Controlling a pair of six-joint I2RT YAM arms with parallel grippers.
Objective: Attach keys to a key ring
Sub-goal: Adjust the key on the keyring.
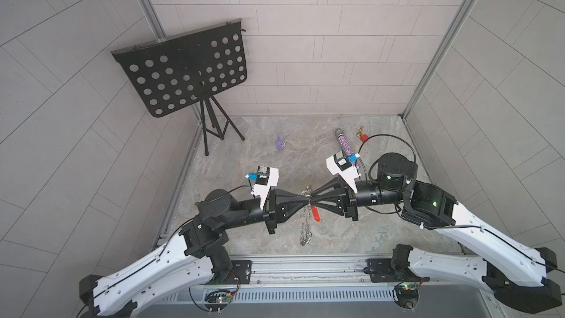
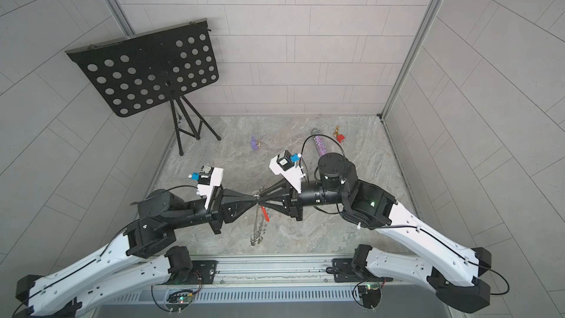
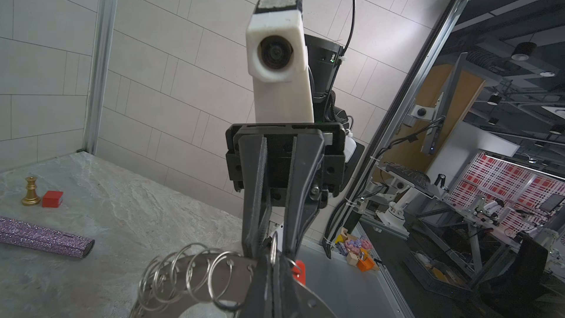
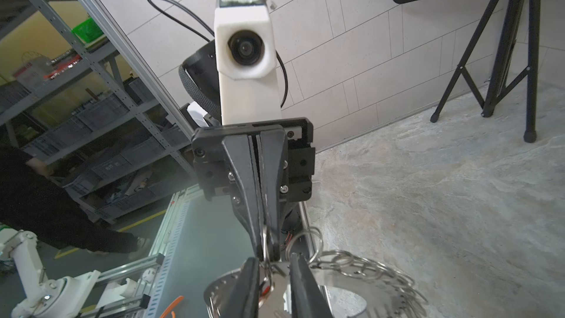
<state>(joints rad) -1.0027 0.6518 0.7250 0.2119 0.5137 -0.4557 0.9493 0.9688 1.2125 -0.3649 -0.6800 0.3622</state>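
Right wrist view is showing my right gripper with its two fingers standing a little way apart, one on each side of the small silver key. They are not squeezing it, as far as I can tell. Facing it tip to tip, my left gripper is pressing its fingers tight together. It is pinching one wire loop on the rim of the key ring.

I am worrying about a few things. The two sets of tips are sitting almost against each other, so a small push could make them bump. The big ring is hanging from one thin loop, so a fast move could make it swing or slip out. If the right fingers close a bit to one side, they could grab the loop and not the key. Then the key could drop to the table. I cannot tell whether the key is on a loop yet.

Over the middle of the table, in both top views, the ring is showing only its thin edge. It is looking like a long strip running from the grippers toward the front rail. I am guessing it is hanging straight down, one flat face looking at each arm. The red tag is hanging just beside it, its long side slanting a little toward my right arm.
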